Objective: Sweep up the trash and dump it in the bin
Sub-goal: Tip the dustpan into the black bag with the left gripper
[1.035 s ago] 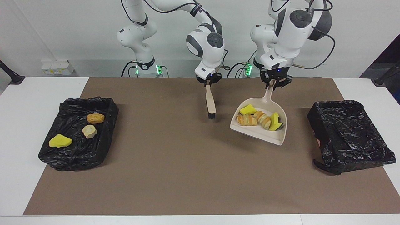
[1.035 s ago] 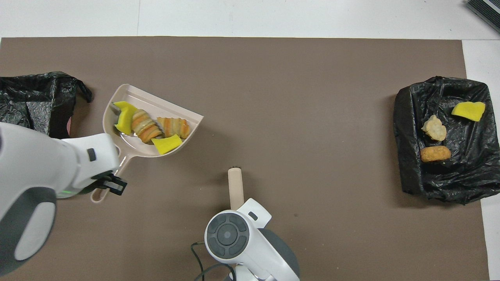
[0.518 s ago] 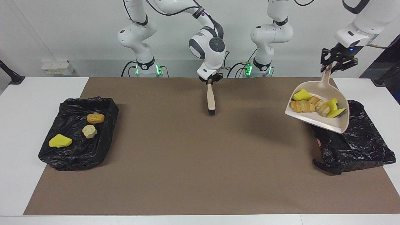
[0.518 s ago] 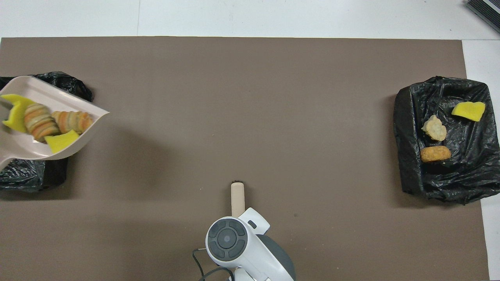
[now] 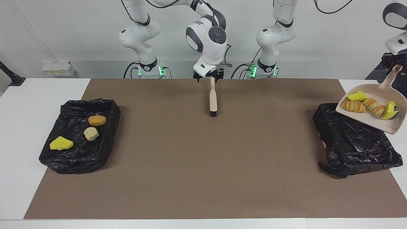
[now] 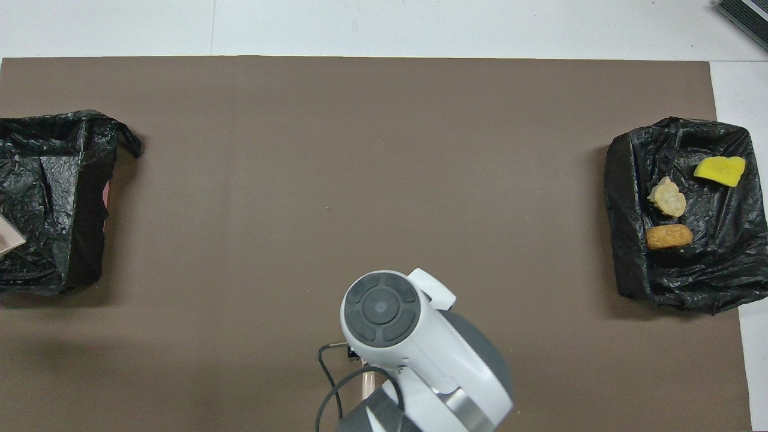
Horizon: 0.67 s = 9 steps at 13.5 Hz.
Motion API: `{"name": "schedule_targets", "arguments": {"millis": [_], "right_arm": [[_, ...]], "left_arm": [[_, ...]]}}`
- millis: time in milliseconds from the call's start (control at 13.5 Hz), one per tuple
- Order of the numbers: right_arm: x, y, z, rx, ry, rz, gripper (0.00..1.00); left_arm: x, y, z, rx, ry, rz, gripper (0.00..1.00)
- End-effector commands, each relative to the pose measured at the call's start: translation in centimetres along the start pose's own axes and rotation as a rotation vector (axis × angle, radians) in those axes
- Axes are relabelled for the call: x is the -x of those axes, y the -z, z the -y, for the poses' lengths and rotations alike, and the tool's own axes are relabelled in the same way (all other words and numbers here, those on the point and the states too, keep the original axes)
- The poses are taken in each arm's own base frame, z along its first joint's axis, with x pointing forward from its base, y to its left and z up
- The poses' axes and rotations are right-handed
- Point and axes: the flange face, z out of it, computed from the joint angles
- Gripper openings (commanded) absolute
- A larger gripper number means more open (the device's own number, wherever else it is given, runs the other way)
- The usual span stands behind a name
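The beige dustpan (image 5: 381, 125) hangs tilted over the black-lined bin (image 5: 353, 143) at the left arm's end of the table. It carries trash (image 5: 353, 106): yellow chunks and tan bread-like lumps. My left gripper (image 5: 393, 62) is shut on the dustpan's handle, up in the air. In the overhead view only a corner of the dustpan (image 6: 9, 241) shows over that bin (image 6: 54, 192). My right gripper (image 5: 209, 75) stands open at the top of the brush handle (image 5: 213, 95), whose bristles rest on the mat. The right arm hides most of the brush from above.
A second black-lined bin (image 5: 73, 159) at the right arm's end holds a yellow chunk (image 5: 61, 143) and two bread-like lumps (image 5: 91, 134); from above they show in that bin (image 6: 708, 276). A brown mat (image 5: 190, 165) covers the table.
My left arm lifted the loaded dustpan from mid-table and carried it over the bin at its end. My right gripper opened on the brush, which shifted slightly toward the robots.
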Motion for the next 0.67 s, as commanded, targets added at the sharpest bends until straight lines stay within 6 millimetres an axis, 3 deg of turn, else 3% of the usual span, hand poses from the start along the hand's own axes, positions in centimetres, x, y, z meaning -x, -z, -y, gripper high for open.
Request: {"name": "schedule_targets", "arguments": {"millis": [0,148,296,444,591], "right_arm": [[-2.1,5.0,-5.7,0.021,0.075,-0.010,1.00],[-4.4,7.9,-11.4,-0.014,0.106,-0.049,1.00],[-6.6,9.9,-17.6,-0.050,0.133,-0.082,1.00],[-7.8,10.8,-22.2,-0.071,0.148,-0.111,1.00],[-8.8,10.8,-27.3,-0.091,0.081,-0.119,1.00]], "left_arm": [[-2.5,1.9,2.0,-0.081,-0.085,0.093,0.00],[-7.0,3.8,1.6,-0.185,-0.234,0.251,0.00],[-9.3,2.8,2.6,-0.249,-0.323,0.353,0.00],[-12.3,3.8,2.1,-0.289,-0.407,0.450,0.00],[-12.6,4.8,2.3,-0.312,-0.442,0.542,0.00]]}}
